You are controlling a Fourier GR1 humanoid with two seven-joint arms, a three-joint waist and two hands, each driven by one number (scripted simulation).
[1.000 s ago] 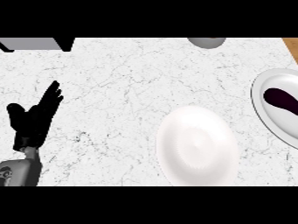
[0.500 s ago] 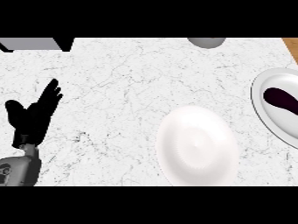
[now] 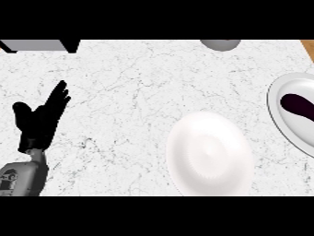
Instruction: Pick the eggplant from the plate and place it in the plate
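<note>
While the left hand point(image 3: 40, 122) is being held open and empty, the eggplant point(image 3: 302, 107) is being borne by a plate point(image 3: 299, 134) far to its right.

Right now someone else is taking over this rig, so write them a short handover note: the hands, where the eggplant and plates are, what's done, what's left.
Left hand: open, resting at the view's left, holding nothing.
Right hand: not in view.
Eggplant: lies on the plate at the right edge.
White plate nearer the middle: holds nothing.
Done: the eggplant is set in the plate at the right edge.
Left: nothing more.
</note>
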